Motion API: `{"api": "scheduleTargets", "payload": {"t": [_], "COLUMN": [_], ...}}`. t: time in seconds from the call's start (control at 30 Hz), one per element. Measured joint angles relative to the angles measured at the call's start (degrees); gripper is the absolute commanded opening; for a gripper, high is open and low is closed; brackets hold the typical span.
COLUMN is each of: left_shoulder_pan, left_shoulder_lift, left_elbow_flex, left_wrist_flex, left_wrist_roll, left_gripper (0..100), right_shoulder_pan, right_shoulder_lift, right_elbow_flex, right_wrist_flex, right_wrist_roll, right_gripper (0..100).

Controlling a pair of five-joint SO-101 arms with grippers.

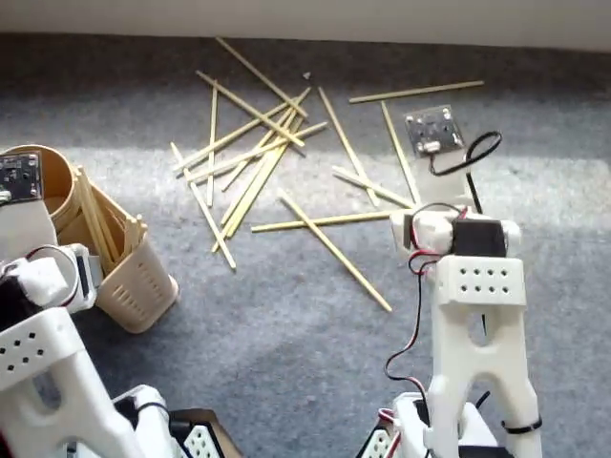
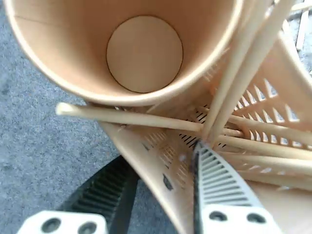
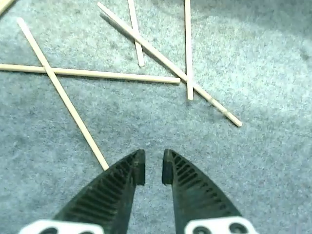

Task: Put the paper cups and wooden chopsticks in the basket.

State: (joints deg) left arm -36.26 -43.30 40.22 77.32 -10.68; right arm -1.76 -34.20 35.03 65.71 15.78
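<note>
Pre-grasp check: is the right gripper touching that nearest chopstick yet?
Apart. The right wrist view shows a strip of carpet between the right gripper and the end of the nearest chopstick. The jaws are slightly open, with nothing between.

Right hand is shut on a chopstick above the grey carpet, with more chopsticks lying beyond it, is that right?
No. The right hand holds nothing: its jaws stand slightly apart and empty above the grey carpet, with the chopsticks lying beyond it. The right wrist view shows this.
</note>
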Motion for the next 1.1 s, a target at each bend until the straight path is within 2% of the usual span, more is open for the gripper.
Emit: {"api": "scheduleTargets", "payload": {"t": [0.2,0.4,0.53,0.8,0.93,1.1], "left_shoulder_pan": [0.5,4.6,11.3,28.4,32.1,39.4], "left_shoulder_lift": [-0.2,0.1,1.1,4.0,10.4,19.6], "left_elbow_flex": [5.5,0.1,-11.2,-36.3,-44.1,-47.9], "left_wrist_flex": [-8.1,-8.4,-0.9,21.7,23.8,23.8], "left_wrist_roll": [0.2,0.2,-0.1,3.1,5.7,8.9], "left_gripper": [0,0,0,0,0,0], "right_shoulder_pan": [6.1,11.8,12.5,12.5,12.5,12.5], "right_shoulder_lift": [-7.1,-14.3,-18.0,-19.6,-19.6,-19.6], "right_elbow_flex": [14.0,25.7,29.6,30.6,30.6,30.6], "right_wrist_flex": [-6.5,-11.1,-11.4,-11.4,-11.4,-11.4], "right_wrist_roll": [0.0,0.0,0.0,0.0,0.0,0.0], "right_gripper": [7.3,7.3,7.3,7.3,7.3,7.3]}}
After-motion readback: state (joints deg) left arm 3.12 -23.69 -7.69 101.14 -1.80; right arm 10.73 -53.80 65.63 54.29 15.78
